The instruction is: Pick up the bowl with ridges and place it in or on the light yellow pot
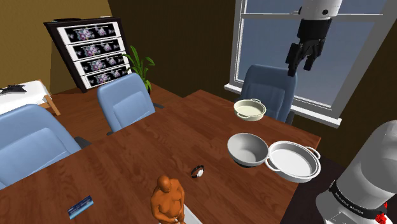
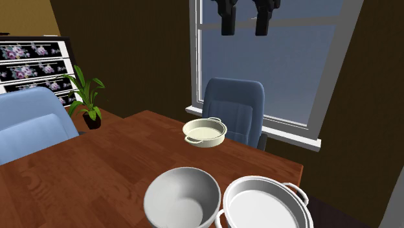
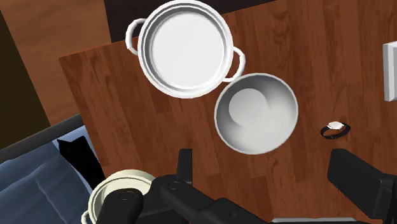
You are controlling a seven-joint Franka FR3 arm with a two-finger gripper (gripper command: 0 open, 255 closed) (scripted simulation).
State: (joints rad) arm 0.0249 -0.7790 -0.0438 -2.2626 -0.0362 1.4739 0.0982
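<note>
A plain grey-white round bowl (image 1: 248, 149) (image 2: 182, 197) (image 3: 256, 112) stands on the wooden table (image 1: 153, 143), touching or nearly touching a white two-handled pot (image 1: 293, 159) (image 2: 265, 205) (image 3: 184, 48). Farther back, near the window, sits a small light yellow pot (image 1: 249, 109) (image 2: 205, 132) with two handles. My gripper (image 1: 301, 63) (image 2: 245, 26) (image 3: 267, 181) hangs high above the table's window end, open and holding nothing. In the wrist view the gripper's body partly covers the yellow pot (image 3: 118, 191).
A blue chair (image 1: 270, 90) stands behind the yellow pot below the window (image 2: 285, 65). Two more blue chairs (image 1: 125, 100) line the table's far side. A wristwatch (image 1: 198, 170), an orange figurine (image 1: 168, 198) and a small blue card (image 1: 81, 205) lie nearer the front.
</note>
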